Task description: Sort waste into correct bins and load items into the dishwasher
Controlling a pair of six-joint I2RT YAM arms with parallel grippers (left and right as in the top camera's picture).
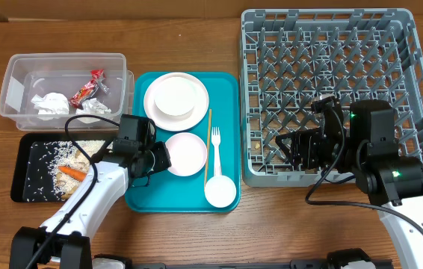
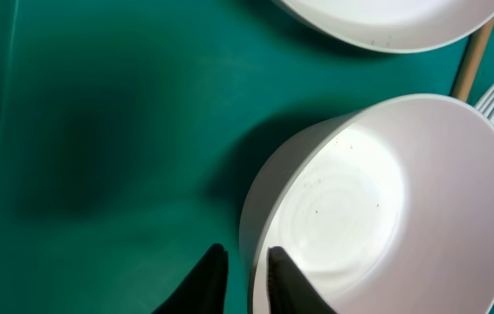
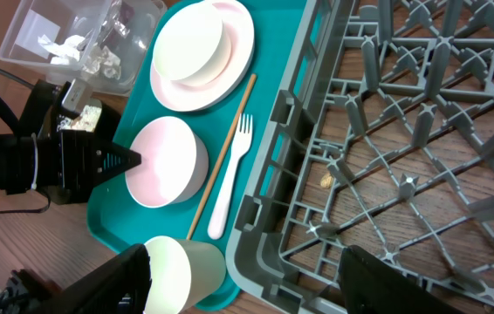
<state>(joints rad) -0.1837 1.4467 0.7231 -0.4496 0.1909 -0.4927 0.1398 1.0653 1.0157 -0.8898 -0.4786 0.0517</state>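
Seemingly parallel, chopstick (image 1: pixel 208 146) and fork (image 1: pixel 215 157), near-to-far.

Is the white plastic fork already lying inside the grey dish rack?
No, the fork lies on the teal tray, beside the chopstick, outside the dish rack.

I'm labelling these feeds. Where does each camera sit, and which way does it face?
Overhead: fixed above the table, looking straight down on teal tray and dish rack; both arms show.
Left wrist: on the left arm, looking down at the white bowl; left claw astride its rim.
Right wrist: over the rack's corner, facing the tray; right claw open along the bottom edge.
Shared: all three show the bowl, fork and chopstick.
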